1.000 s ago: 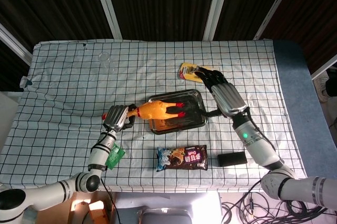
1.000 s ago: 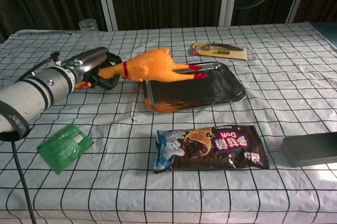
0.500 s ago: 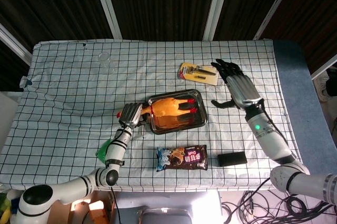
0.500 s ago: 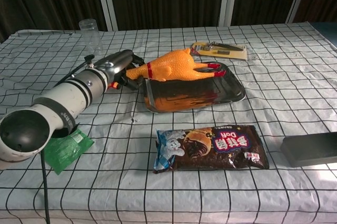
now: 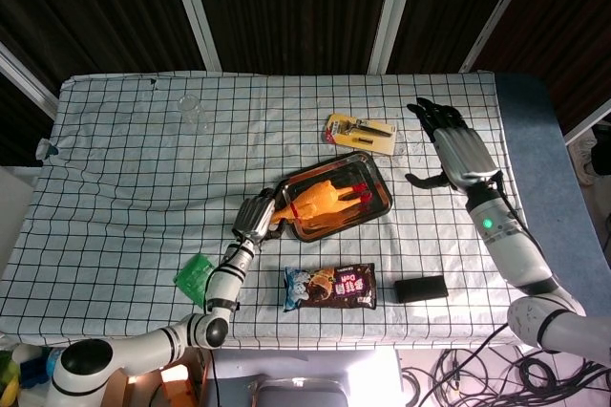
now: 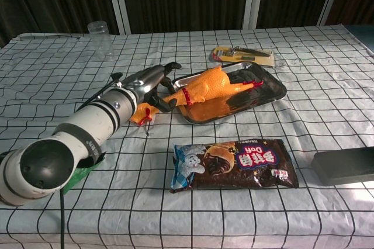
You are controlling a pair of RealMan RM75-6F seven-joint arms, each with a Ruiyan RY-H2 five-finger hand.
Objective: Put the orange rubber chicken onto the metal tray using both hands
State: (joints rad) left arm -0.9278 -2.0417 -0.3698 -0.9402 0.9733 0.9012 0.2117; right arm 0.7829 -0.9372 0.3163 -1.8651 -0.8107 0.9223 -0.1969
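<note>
The orange rubber chicken (image 5: 325, 202) lies across the metal tray (image 5: 380, 199), its body and red feet on the tray and its head end over the tray's left rim. My left hand (image 5: 256, 221) grips the chicken at the neck; in the chest view the left hand (image 6: 149, 82) has its fingers around the neck of the chicken (image 6: 204, 87), whose head hangs just outside the tray (image 6: 272, 92). My right hand (image 5: 453, 144) is open with fingers spread, well to the right of the tray and touching nothing.
A brown snack bag (image 5: 330, 287) and a black box (image 5: 421, 288) lie near the front edge. A green packet (image 5: 194, 275) sits beside my left arm. A yellow tool pack (image 5: 360, 132) lies behind the tray, and a clear cup (image 5: 194, 111) stands far left.
My left hand has pushed the chicken rightward further over the tray, and the tray has slid right and turned. My right hand has drawn away from the tray toward the back right.
</note>
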